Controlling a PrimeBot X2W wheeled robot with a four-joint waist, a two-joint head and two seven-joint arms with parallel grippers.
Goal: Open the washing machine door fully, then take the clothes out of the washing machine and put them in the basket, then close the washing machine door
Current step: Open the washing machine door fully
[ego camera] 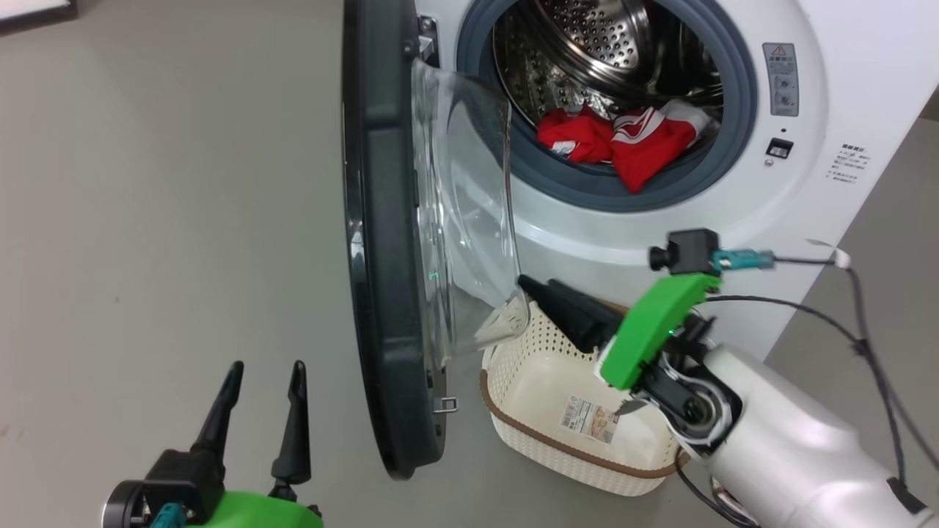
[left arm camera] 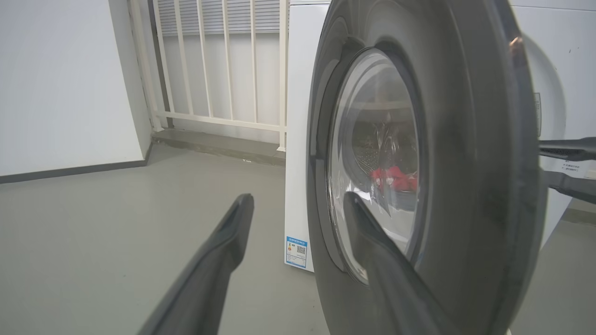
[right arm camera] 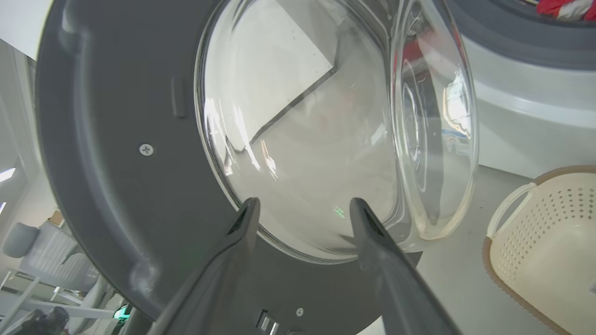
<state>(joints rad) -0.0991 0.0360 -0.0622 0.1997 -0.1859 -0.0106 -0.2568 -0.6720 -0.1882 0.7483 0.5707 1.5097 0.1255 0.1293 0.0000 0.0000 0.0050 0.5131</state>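
Our right tool (right arm camera: 302, 204) gapes empty beside the black-rimmed round glass door (ego camera: 381, 242), standing wide so we can reach the red-and-white garments (ego camera: 631, 143) in the steel drum (ego camera: 587, 44); our left tool (ego camera: 265, 370) hangs open, empty

The door (ego camera: 381, 242) is made of dark, smooth plastic with a shine, and its window (ego camera: 469, 205) is made of clear, glossy glass. The drum (ego camera: 587, 37) is made of shiny metal with small holes, a ring (ego camera: 742, 95) of dull grey rubber is set around it, and the clothes (ego camera: 631, 143) are made of soft red and white cloth. The washer (ego camera: 587, 235) is finished in smooth, shiny white, the basket (ego camera: 513, 367) is made of cream plastic with a brown woven-look rim, and a paper label (ego camera: 589, 419) is stuck inside it.
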